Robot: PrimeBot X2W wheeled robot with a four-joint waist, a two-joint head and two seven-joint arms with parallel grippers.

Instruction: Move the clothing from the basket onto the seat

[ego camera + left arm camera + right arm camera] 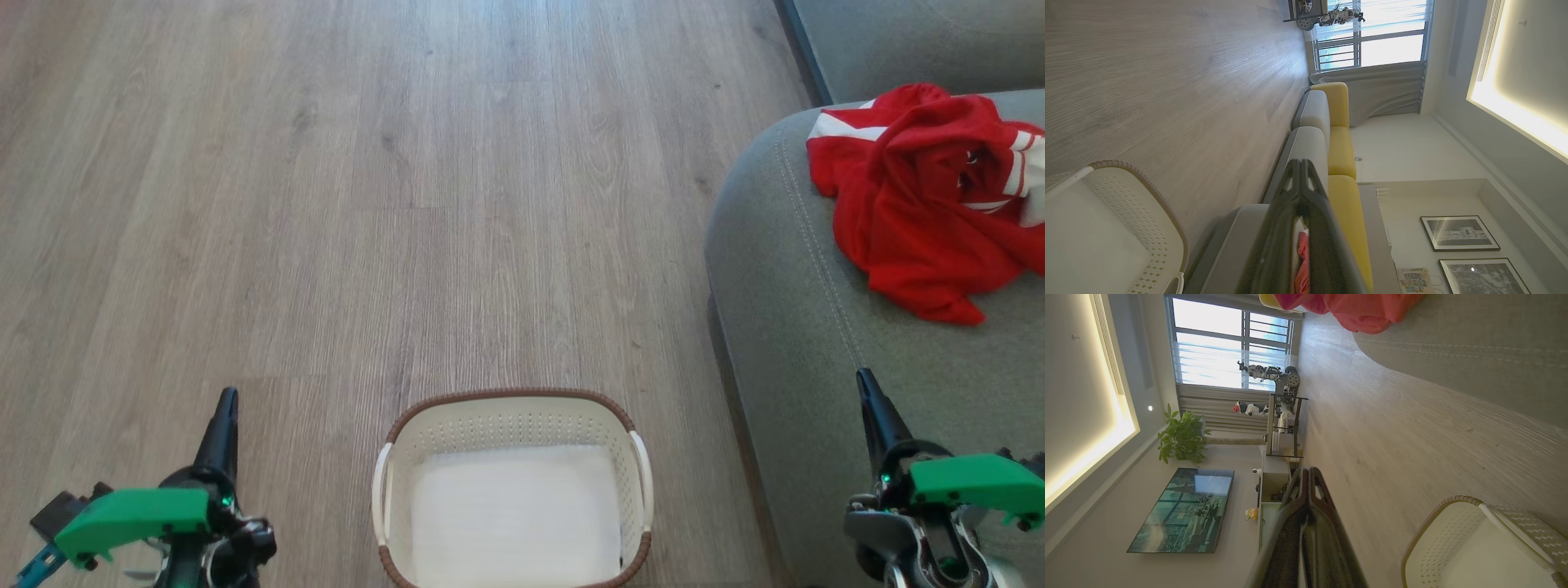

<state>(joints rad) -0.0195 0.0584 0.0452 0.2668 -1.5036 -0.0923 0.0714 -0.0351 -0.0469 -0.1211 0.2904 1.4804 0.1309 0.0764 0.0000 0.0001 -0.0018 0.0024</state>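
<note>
Clothing: red heap with white stripes point(922, 196), crumpled at the right edge of the head view, upper half. It lies wholly on the seat.
Seat: grey-green cushion point(816, 351) with a rounded edge and stitched seam lines, running down the right side of the head view.
Basket: cream, perforated walls, brown woven-look rim point(510, 394), white handles. It is at bottom centre of the head view, standing on the floor just left of the seat. Its white bottom is in plain sight.
Clothing vs basket: well apart; the heap sits above and to the right of the basket in the frame.
Left gripper: lower left of the head view point(228, 400), green bracket below it. Its two dark fingers are pressed together into one point, pinching nothing and aimed up the frame over the floor.
Right gripper: lower right of the head view point(865, 382). Its fingers are likewise pressed together with nothing between them, and the tip lies over the seat's front part.
Floor: pale grey wood-look planks point(408, 204), covering the left and centre of the head view.
Right wrist view, background: a television point(1182, 510) at lower left, a potted plant point(1182, 437) above it, and a window at top.
</note>
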